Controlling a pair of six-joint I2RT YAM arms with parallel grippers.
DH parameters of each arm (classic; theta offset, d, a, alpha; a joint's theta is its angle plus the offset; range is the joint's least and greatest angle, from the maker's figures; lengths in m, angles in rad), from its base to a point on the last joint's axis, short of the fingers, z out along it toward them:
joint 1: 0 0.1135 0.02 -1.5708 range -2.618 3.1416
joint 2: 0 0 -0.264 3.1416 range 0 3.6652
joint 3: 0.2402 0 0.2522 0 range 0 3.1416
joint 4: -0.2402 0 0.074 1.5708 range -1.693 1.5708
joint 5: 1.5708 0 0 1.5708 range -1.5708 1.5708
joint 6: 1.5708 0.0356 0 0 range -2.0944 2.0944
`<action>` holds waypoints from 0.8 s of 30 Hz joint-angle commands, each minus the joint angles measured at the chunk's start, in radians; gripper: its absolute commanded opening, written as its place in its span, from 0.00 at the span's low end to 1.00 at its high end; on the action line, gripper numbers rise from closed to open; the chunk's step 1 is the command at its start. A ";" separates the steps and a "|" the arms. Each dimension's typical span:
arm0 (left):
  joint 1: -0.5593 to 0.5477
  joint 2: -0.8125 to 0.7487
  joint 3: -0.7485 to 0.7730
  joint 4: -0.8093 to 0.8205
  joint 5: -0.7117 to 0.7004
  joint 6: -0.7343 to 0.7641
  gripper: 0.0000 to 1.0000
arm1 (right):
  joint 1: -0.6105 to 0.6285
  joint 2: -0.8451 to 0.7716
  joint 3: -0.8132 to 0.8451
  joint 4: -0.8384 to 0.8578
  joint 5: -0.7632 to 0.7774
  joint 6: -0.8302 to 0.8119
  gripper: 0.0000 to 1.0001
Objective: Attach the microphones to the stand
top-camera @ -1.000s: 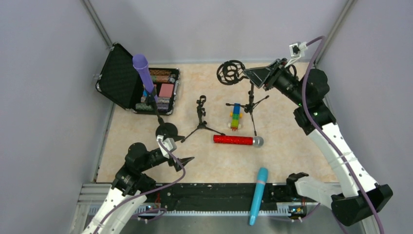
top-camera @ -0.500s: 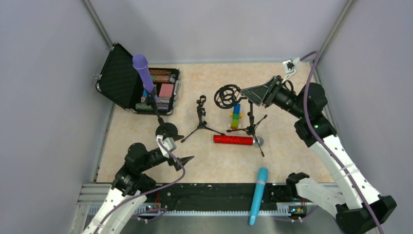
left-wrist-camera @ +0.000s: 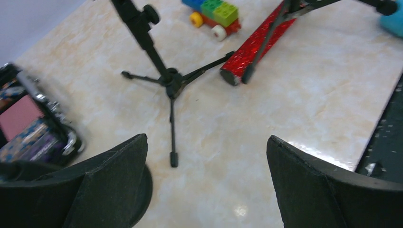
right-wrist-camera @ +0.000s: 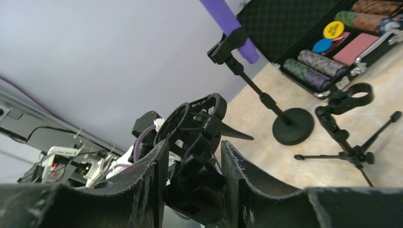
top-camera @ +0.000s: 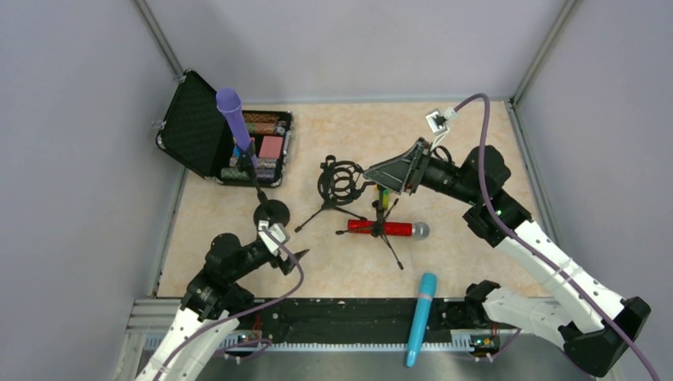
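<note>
The purple microphone point(top-camera: 232, 117) is clipped upright in a round-base stand point(top-camera: 271, 213) by the case; it also shows in the right wrist view point(right-wrist-camera: 223, 16). The glittery red microphone point(top-camera: 379, 228) lies on the table, also seen in the left wrist view point(left-wrist-camera: 259, 45). The cyan microphone point(top-camera: 421, 316) lies at the front edge. My right gripper point(top-camera: 371, 175) is shut on a tripod stand with a ring shock mount point(top-camera: 342, 181), held above the red microphone; the wrist view shows the mount point(right-wrist-camera: 198, 142) between the fingers. A small clip tripod stand point(top-camera: 328, 194) is empty. My left gripper point(top-camera: 294, 259) is open and empty over bare table point(left-wrist-camera: 206, 147).
An open black case point(top-camera: 238, 143) with poker chips stands at the back left. A multicoloured block toy point(left-wrist-camera: 213, 13) lies behind the red microphone, mostly hidden in the top view. The black rail point(top-camera: 349, 317) runs along the front edge.
My right gripper has carried the shock-mount stand from the back right towards the left and nearer, so its legs now hang over the red microphone. The left gripper has barely moved.
</note>
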 commanded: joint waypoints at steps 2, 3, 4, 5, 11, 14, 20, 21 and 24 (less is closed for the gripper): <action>-0.003 -0.095 0.043 -0.057 -0.262 0.065 0.99 | 0.093 0.044 0.015 0.161 0.044 0.032 0.00; -0.003 -0.117 0.043 -0.063 -0.303 0.062 0.99 | 0.109 0.054 0.016 0.174 0.048 0.035 0.00; -0.003 -0.139 0.041 -0.068 -0.341 0.058 0.99 | 0.128 0.064 0.014 0.188 0.051 0.041 0.00; -0.004 -0.159 0.041 -0.070 -0.381 0.053 0.99 | 0.142 0.074 0.009 0.211 0.053 0.050 0.00; 0.003 -0.256 0.049 -0.056 -0.610 0.029 0.99 | 0.212 0.154 0.007 0.310 0.057 0.079 0.00; 0.011 -0.294 0.059 -0.062 -0.652 0.028 0.99 | 0.242 0.204 0.007 0.361 0.053 0.098 0.00; 0.025 -0.293 0.094 -0.091 -0.704 0.026 0.99 | 0.307 0.315 0.016 0.491 0.028 0.157 0.00; 0.030 -0.294 0.096 -0.093 -0.711 0.026 0.99 | 0.319 0.331 0.024 0.502 0.026 0.158 0.00; 0.039 -0.294 0.100 -0.096 -0.722 0.026 0.99 | 0.342 0.381 0.035 0.533 0.021 0.164 0.00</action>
